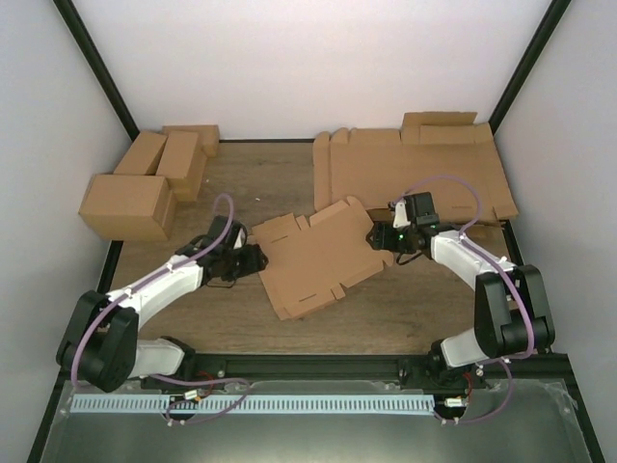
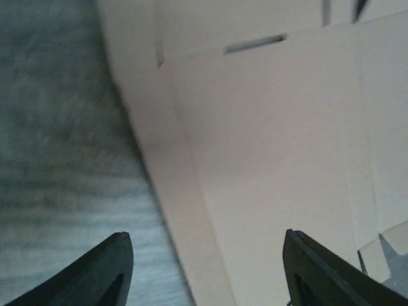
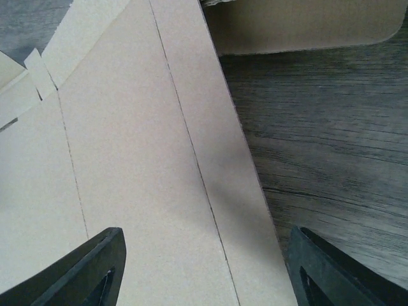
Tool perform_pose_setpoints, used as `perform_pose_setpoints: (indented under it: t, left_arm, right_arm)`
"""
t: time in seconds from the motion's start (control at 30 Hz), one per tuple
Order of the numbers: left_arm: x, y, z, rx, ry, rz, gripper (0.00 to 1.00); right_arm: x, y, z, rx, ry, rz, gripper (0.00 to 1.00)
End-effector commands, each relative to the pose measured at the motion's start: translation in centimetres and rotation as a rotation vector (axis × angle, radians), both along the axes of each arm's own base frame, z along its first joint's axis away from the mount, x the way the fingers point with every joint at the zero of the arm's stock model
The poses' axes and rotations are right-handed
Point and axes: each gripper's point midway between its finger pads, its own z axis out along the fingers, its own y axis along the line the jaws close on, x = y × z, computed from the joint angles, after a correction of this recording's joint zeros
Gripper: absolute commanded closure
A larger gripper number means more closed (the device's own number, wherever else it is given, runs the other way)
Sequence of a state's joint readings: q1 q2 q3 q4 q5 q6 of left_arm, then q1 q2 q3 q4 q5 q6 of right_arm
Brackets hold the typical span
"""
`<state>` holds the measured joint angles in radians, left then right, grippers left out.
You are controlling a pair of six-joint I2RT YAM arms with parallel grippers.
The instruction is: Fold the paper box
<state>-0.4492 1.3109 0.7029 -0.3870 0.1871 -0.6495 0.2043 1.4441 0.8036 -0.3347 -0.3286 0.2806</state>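
The paper box [image 1: 316, 256] is a flat brown die-cut sheet with flaps, lying tilted in the middle of the table. My left gripper [image 1: 253, 258] is open at the sheet's left edge. In the left wrist view the sheet [image 2: 268, 146] fills the right side, and its left border flap runs between my spread fingertips [image 2: 108, 268]. My right gripper [image 1: 379, 236] is open at the sheet's right edge. In the right wrist view the sheet [image 3: 140, 166] with its crease lines lies between my spread fingertips [image 3: 95, 268].
Several finished brown boxes [image 1: 145, 183] stand at the back left. A pile of flat brown sheets [image 1: 415, 174] lies at the back right; its rounded corner shows in the right wrist view [image 3: 299, 25]. The table [image 1: 241, 174] is dark wood.
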Motion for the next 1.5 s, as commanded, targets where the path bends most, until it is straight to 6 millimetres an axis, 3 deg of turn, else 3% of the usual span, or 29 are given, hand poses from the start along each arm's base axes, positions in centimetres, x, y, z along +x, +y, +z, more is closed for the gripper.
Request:
perform_pose_setpoints:
  t: [0.0, 0.27, 0.43, 0.53, 0.63, 0.7, 0.83, 1.0, 1.07, 1.2, 1.3, 1.47]
  left_arm:
    - [-2.4, 0.4, -2.6, -0.053, 0.094, 0.049, 0.31]
    - [-3.3, -1.7, -4.8, -0.181, 0.163, 0.015, 0.34]
    - [-3.1, -2.7, -5.2, -0.242, 0.171, 0.004, 0.45]
    - [-2.7, -2.7, -5.6, -0.227, 0.18, 0.016, 0.57]
    - [-1.9, -1.9, -5.1, -0.173, 0.148, 0.042, 0.8]
    - [-1.6, -0.2, -4.6, -0.06, 0.132, 0.058, 0.95]
    - [-0.7, 2.3, -1.8, 0.148, 0.09, 0.012, 0.96]
    - [-2.4, 3.1, -0.4, 0.23, 0.148, -0.072, 0.96]
    - [-3.0, 2.9, 0.2, 0.238, 0.156, -0.095, 0.96]
    - [-3.3, 3.5, 1.6, 0.329, 0.147, -0.108, 0.96]
    - [-2.7, 4.1, 2.8, 0.438, 0.139, -0.14, 0.96]
    - [-1.2, 4.2, 5.7, 0.625, 0.093, -0.207, 0.96]
  right_arm:
    - [1.0, -0.4, 0.2, -0.014, -0.006, -0.033, 0.28]
    - [1.1, 0.0, -0.5, 0.01, 0.013, -0.022, 0.29]
    - [0.6, 0.6, -1.0, 0.044, 0.033, -0.006, 0.31]
    - [0.2, 1.0, -1.2, 0.068, 0.048, 0.005, 0.32]
    - [-0.4, 1.4, -1.2, 0.086, 0.061, 0.014, 0.34]
    - [-1.0, 1.9, -1.0, 0.096, 0.068, 0.022, 0.34]
    - [-3.0, 3.4, -0.4, 0.116, 0.073, 0.058, 0.34]
    - [-7.0, 6.5, -0.2, 0.153, 0.109, 0.132, 0.33]
    - [-8.5, 7.1, -0.5, 0.147, 0.126, 0.135, 0.28]
    - [-9.2, 6.2, -0.2, 0.125, 0.101, 0.079, 0.11]
    - [-9.1, 5.7, 0.1, 0.103, 0.088, 0.061, 0.09]
    - [-9.9, 6.9, -0.3, 0.101, 0.107, 0.119, 0.12]
